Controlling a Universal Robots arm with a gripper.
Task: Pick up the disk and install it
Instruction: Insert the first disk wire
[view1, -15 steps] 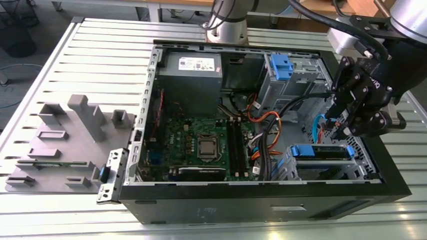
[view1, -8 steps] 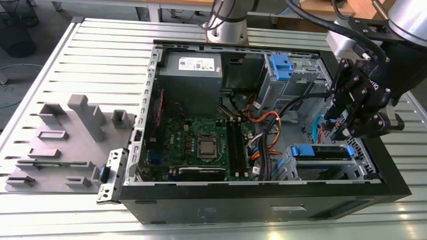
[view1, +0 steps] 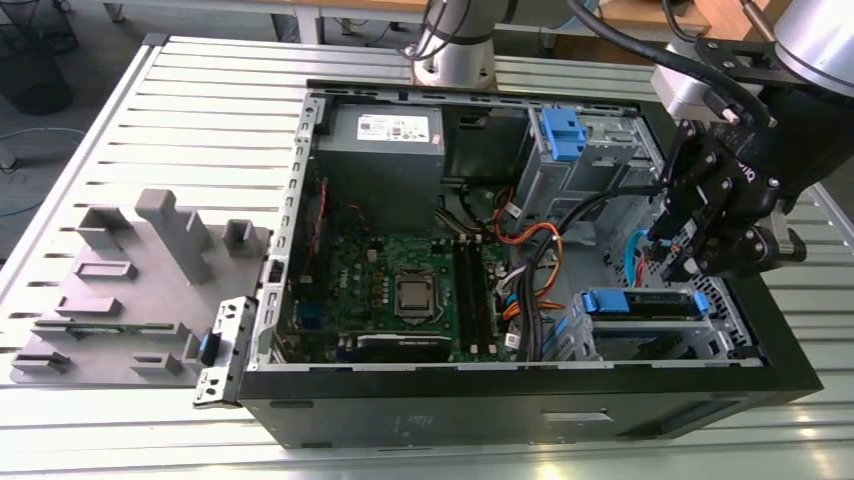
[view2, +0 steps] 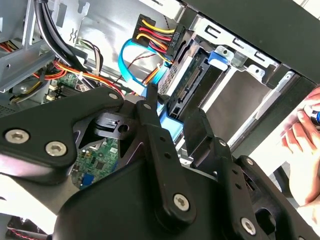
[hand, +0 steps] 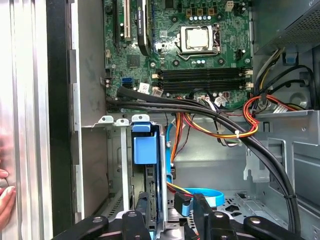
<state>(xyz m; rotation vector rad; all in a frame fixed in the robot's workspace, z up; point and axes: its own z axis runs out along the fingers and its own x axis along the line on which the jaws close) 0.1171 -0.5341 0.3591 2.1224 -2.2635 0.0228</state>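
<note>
First wrist view: tool (hand: 171, 210) by the disk (hand: 150, 170).

The disk (view1: 654, 303), at the exterior view's lower right, is silver-grey with a blue bracket. The gripper (view1: 694, 262) above it is black. The case (view1: 534, 415) is black, the motherboard (view1: 387, 285) green, the cables (hand: 250, 117) red, orange, yellow and black. The ribbed table (view1: 200, 110) is silver.

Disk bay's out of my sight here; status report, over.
End effector at the disk. Disk in the drive cage. Cables close beside; a hand beside the case.
</note>
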